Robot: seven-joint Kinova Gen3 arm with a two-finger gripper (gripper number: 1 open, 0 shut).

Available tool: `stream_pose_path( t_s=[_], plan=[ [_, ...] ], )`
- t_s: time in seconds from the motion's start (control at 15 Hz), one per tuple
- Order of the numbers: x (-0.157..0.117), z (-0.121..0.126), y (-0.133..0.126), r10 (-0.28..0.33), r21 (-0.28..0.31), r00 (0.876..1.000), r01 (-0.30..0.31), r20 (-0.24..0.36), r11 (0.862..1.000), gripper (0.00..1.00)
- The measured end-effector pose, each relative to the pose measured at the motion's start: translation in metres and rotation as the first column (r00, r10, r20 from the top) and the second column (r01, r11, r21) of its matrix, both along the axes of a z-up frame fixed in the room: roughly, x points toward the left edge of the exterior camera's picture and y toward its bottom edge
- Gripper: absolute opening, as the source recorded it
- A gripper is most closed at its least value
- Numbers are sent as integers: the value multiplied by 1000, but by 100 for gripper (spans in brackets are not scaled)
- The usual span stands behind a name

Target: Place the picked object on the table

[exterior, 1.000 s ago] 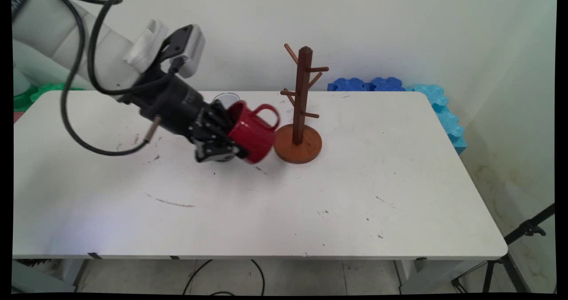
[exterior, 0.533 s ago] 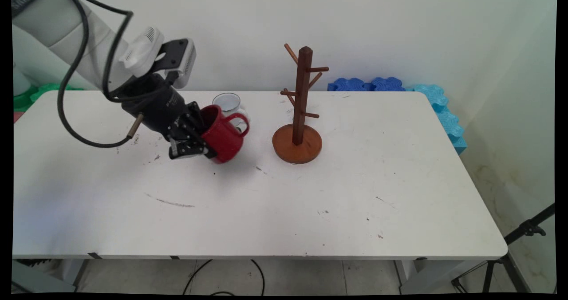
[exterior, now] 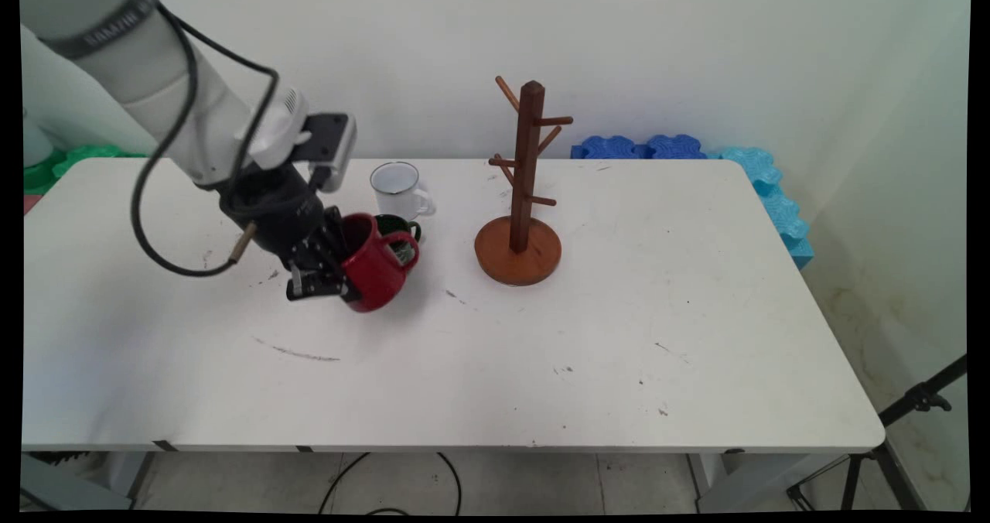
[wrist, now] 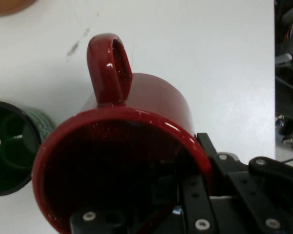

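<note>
My gripper (exterior: 340, 271) is shut on the rim of a red mug (exterior: 377, 266), one finger inside it and one outside. The mug hangs tilted just above the table (exterior: 541, 353), left of centre, its handle (exterior: 401, 242) pointing up and right. In the hand view the red mug (wrist: 136, 141) fills the lower half, its mouth toward the camera and its handle (wrist: 109, 68) upward. A green mug (exterior: 398, 227) stands right behind it, also seen at the left edge of the hand view as a dark green mug (wrist: 10, 141). A white mug (exterior: 397, 188) stands farther back.
A wooden mug tree (exterior: 522, 190) with several pegs stands on a round base right of the mugs. Blue foam blocks (exterior: 696, 155) lie along the table's far right edge, green ones (exterior: 77, 155) at the far left. A tripod (exterior: 889, 438) stands at lower right.
The gripper has carried the red mug leftward, away from the mug tree's base, and lower toward the table. The green mug behind it has come into sight.
</note>
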State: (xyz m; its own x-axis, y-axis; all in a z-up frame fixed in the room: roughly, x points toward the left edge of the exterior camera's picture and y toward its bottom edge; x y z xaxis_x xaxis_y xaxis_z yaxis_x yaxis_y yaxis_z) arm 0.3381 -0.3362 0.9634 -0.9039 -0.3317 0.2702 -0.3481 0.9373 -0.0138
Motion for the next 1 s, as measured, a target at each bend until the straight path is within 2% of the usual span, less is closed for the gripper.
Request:
stream_pose_path(
  t_s=[0.33, 1.0],
  plan=[
    [-5, -29, -10, -3, 31, 999, 1, 44, 1000, 0],
    [-11, -67, -23, 0, 42, 997, -3, 74, 999, 0]
  ],
)
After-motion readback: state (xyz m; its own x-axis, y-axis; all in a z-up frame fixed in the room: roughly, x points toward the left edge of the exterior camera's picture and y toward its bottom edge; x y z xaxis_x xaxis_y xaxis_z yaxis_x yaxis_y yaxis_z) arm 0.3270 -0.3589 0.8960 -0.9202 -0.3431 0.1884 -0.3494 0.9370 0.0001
